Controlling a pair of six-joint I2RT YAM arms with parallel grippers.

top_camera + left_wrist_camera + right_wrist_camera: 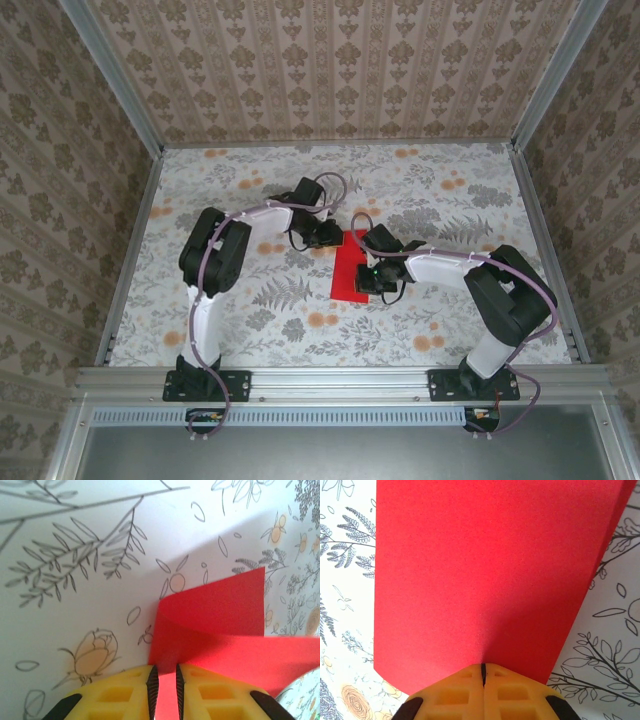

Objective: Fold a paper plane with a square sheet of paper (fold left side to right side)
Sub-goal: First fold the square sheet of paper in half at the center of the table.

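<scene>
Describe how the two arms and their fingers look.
Both the left arm and the right arm have white links, black joints and a lilac cable looped alongside. Their fingers are yellow plastic with rectangular cut-outs and black ribbed inner pads.

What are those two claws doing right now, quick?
Left gripper: jaws part open at the thin bright red square sheet of paper.
Right gripper: jaws shut, tips over the same paper; whether it grips it cannot be told.
</scene>
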